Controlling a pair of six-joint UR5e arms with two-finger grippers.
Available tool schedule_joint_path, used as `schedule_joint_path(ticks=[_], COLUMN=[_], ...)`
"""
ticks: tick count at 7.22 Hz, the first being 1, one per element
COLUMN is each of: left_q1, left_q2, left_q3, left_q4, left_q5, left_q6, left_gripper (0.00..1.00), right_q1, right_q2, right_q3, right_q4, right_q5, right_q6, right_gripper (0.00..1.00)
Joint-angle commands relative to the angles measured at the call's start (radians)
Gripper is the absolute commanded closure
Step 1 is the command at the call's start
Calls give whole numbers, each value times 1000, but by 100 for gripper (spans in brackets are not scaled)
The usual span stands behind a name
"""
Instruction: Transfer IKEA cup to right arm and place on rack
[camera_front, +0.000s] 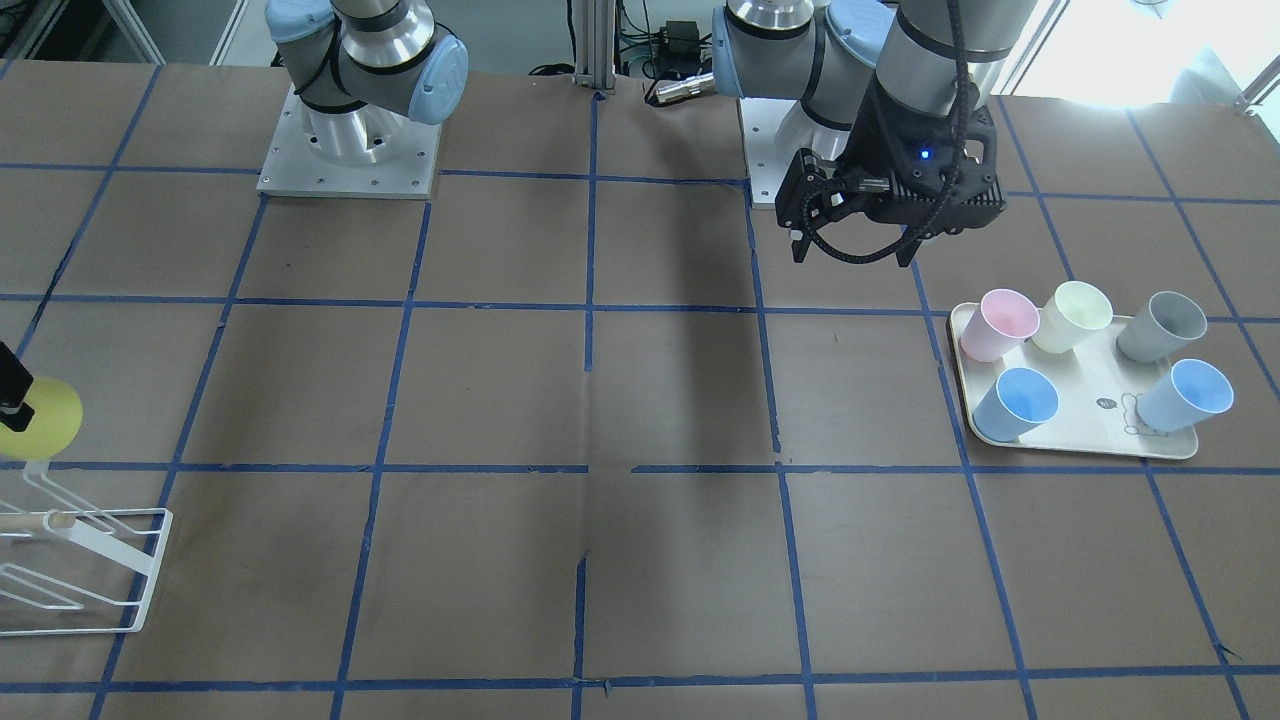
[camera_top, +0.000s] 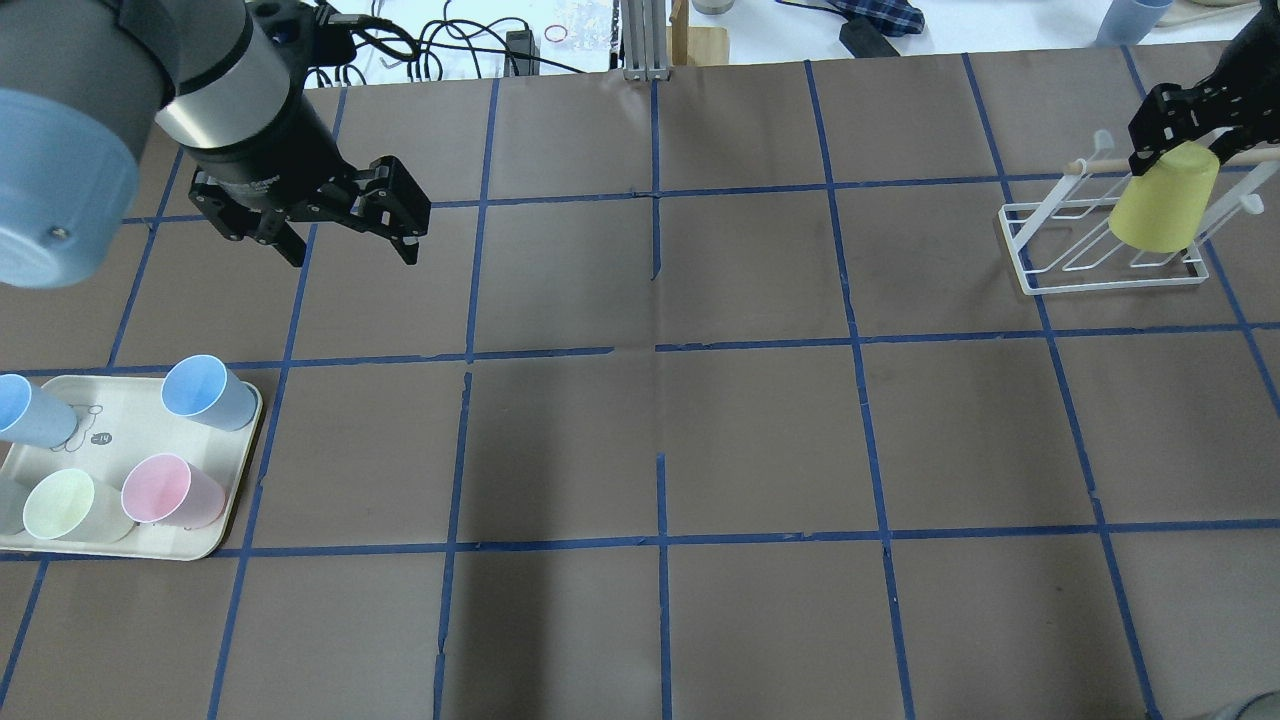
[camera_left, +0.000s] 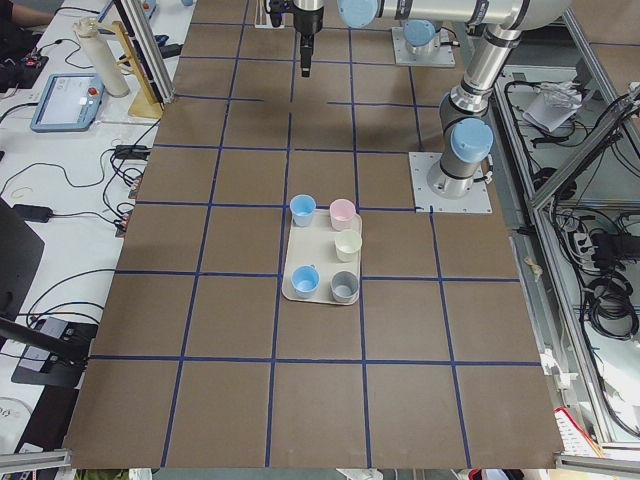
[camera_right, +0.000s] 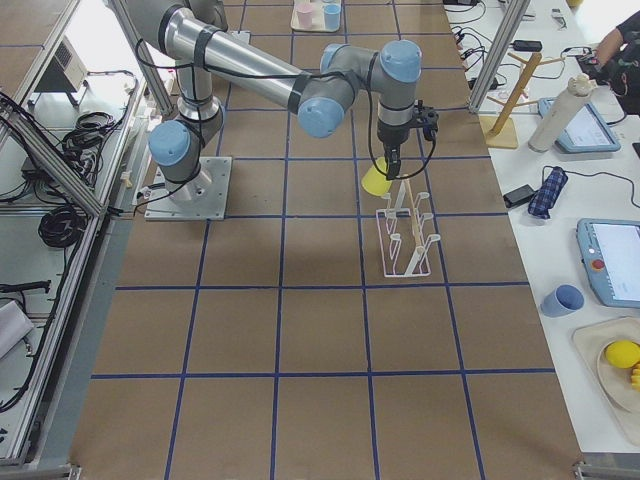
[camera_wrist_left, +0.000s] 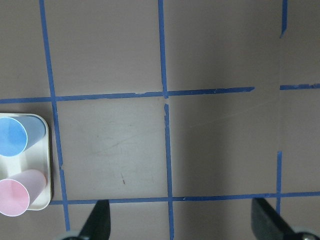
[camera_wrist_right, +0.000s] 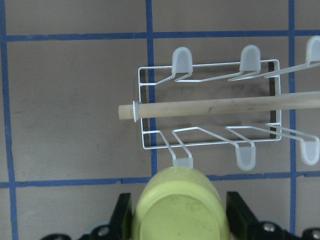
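The bright yellow IKEA cup (camera_top: 1165, 210) hangs mouth-down and tilted in my right gripper (camera_top: 1175, 135), which is shut on its base end. It is right over the near prongs of the white wire rack (camera_top: 1060, 240) with a wooden dowel. In the right wrist view the cup (camera_wrist_right: 175, 200) sits between the two fingers, just before a prong tip of the rack (camera_wrist_right: 200, 107). I cannot tell whether the cup touches a prong. My left gripper (camera_top: 353, 255) is open and empty, high above the table; its fingers (camera_wrist_left: 97, 222) show spread wide.
A cream tray (camera_top: 200, 545) at the near left holds a pink cup (camera_top: 165, 490), a pale cream-yellow cup (camera_top: 60, 505), a grey cup (camera_front: 1165, 325) and two blue cups (camera_top: 205, 390). Blue tape lines grid the brown table.
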Motion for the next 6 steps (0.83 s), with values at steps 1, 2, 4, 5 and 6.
schedule_joint_path(ticks=[1, 2, 4, 5, 6], left_q1=[65, 77, 74, 71, 68], left_q2=[-3, -26, -51, -61, -60], left_q3=[14, 47, 93, 98, 86], left_q4=[50, 45, -5, -9, -6], left_q5=[-34, -25, -17, -11, -11], left_q6=[8, 17, 19, 19, 19], left_gripper=[0, 0, 0, 0, 0], right_q1=[-4, -4, -4, -4, -4], right_q2=[36, 35, 46, 50, 73], right_q3=[0, -1, 0, 0, 2], right_q4=[-77, -75, -84, -87, -86], right_q5=[6, 9, 12, 20, 23], right_q6=[1, 3, 3, 3, 7], right_gripper=[74, 74, 74, 72, 72])
